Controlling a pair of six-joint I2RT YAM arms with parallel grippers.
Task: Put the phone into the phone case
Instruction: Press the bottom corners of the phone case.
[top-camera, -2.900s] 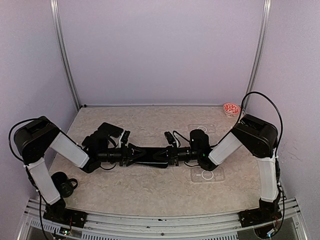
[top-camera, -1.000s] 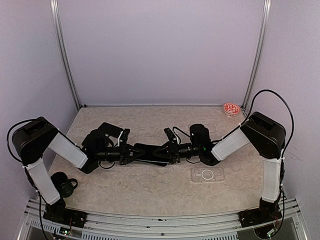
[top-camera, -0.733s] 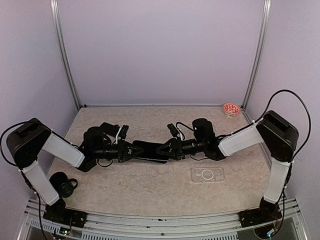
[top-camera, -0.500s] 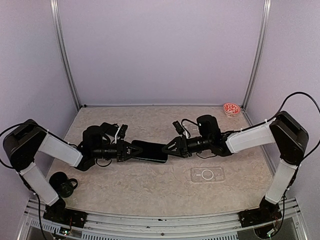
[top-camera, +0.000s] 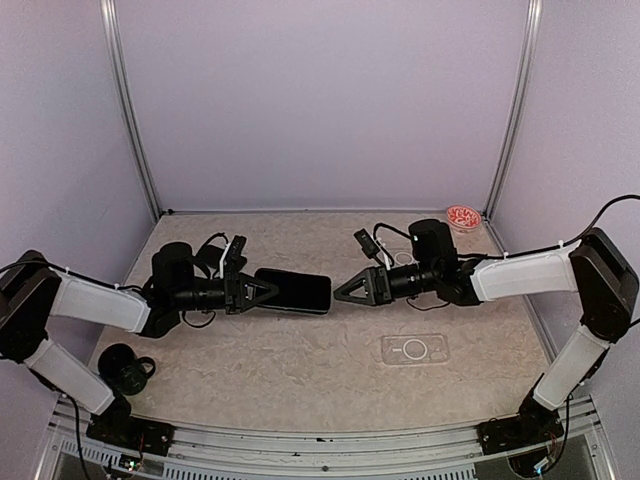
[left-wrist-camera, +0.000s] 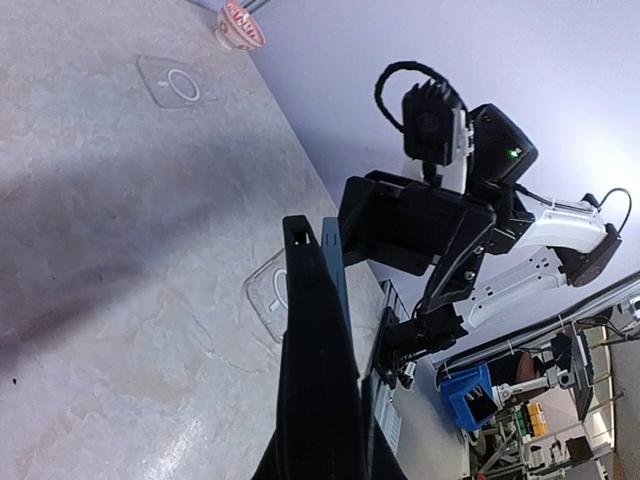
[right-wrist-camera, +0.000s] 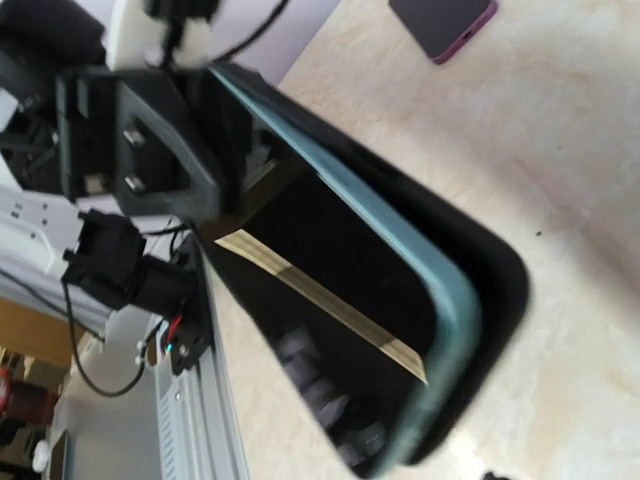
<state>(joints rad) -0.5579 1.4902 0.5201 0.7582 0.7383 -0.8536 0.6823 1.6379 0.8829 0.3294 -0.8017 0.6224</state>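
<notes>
At the left pincer (top-camera: 258, 291): clamped on one end of the phone (top-camera: 298, 291), which juts out level from its tips, above the table (top-camera: 300, 385).
Just past the phone's free end: the right pincer (top-camera: 342, 291), jaws apart and holding nothing, with a small gap between it and the phone.
Change: a moment ago both pincers gripped the phone, one at each end. Now the right one has let go and drawn back, and the left arm has carried the phone towards its own side.
Meaning: the handover looks done. The left alone has the phone, and the right seems free to press the phone into the case.
Phone: thin flat slab, glossy dark face, teal rim, rounded corners.
Phone case (top-camera: 413, 348): in the left pincer with the phone, behind it and not fully on. It is a black shell.
Table surface: pale, mottled, matte, stone-like.
</notes>
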